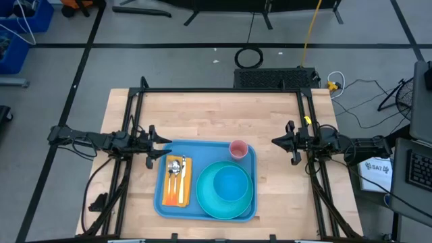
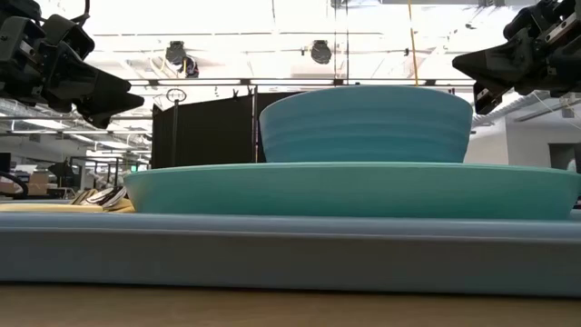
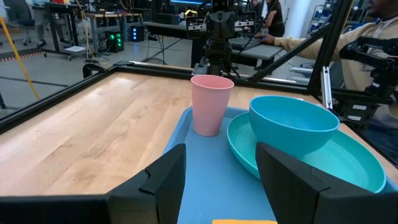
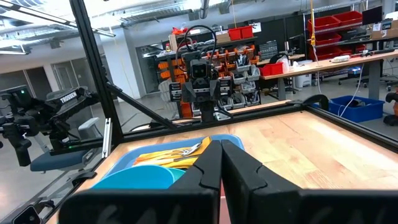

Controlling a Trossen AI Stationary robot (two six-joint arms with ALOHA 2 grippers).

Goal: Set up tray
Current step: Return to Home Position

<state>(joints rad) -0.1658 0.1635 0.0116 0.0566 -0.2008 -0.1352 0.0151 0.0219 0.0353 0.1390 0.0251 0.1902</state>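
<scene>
The blue tray lies flat on the wooden table, toward its near edge. On it stand a pink cup at the far right corner and a turquoise bowl inside a round turquoise plate. An orange napkin at the tray's left side carries cutlery. My left gripper hovers open and level at the tray's far left corner, holding nothing. My right gripper hovers shut, right of the tray and clear of it. In the left wrist view the cup and bowl stand beyond the open fingers.
Bare wood covers the far half of the table. Black frame rails run along the table's far, left and right edges. Beyond the table's right side a person's sleeve shows in the left wrist view.
</scene>
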